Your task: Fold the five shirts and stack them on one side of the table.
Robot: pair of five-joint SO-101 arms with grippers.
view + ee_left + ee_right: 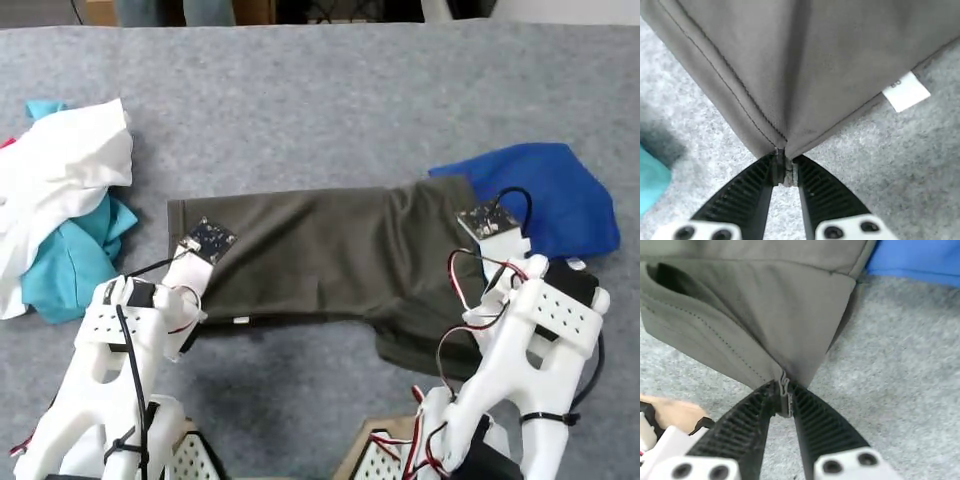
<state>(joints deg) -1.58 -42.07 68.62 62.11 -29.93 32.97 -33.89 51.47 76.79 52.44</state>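
A grey felt table (pixel 330 90) fills the high view. An olive shirt (pixel 320 255) lies across its middle, spread flat from left to right, with a bulkier fold at the right end. At the table's left edge a white shirt (pixel 60 165) is heaped, crumpled, over a teal shirt (pixel 65 265). A blue shirt (pixel 545 195) lies folded at the right, touching the olive shirt's far right corner.

The left gripper (pixel 784 167) is pinched tight on the olive shirt's near left corner, its ribbed fingers (pixel 752 185) squeezing the stitched hem, and the cloth rises off the felt in a peak. The right gripper (pixel 783 395) is likewise clamped on the shirt's near right edge, with a fold of fabric between its fingers. A small white label (pixel 905 91) pokes out from the shirt's near edge, by the left gripper.
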